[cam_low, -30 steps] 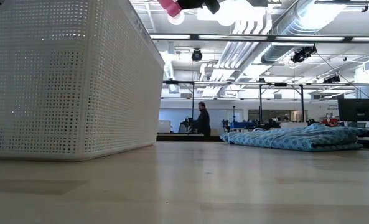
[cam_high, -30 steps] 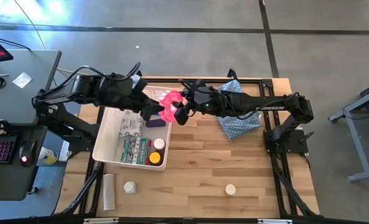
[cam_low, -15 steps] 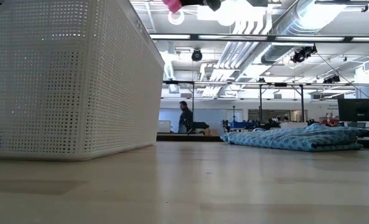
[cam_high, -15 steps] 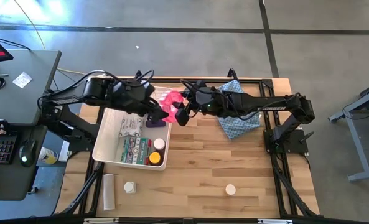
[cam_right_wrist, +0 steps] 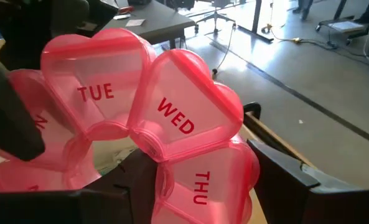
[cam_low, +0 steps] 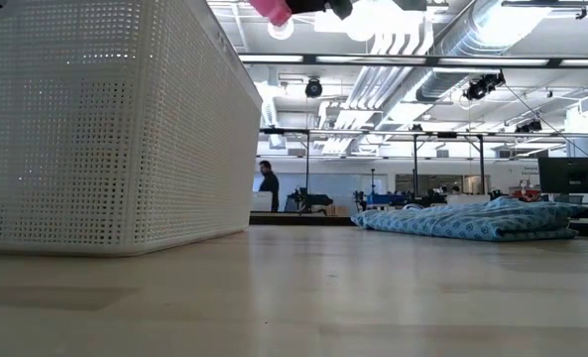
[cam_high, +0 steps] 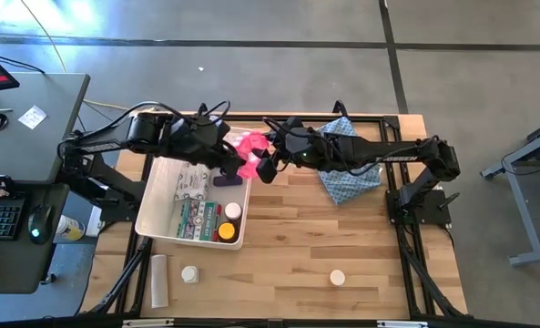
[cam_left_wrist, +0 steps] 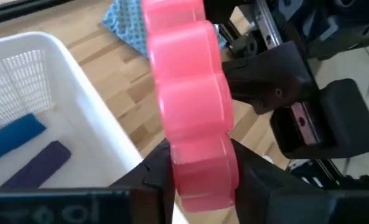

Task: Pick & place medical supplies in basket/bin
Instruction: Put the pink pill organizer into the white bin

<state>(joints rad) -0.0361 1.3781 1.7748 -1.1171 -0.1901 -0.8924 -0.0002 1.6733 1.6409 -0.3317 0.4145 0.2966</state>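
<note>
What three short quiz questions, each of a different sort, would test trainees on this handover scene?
1. True or false: the pink pill box is gripped by both the left pincer and the right pincer.
2. Which label shows on the pill box in the right wrist view? A) SAT B) WED C) FRI
3. Fill in: the white jar near the front edge stands on the table, outside the ____.

Key
1. True; each wrist view shows that arm's own fingers closed on it.
2. B
3. bin
</note>
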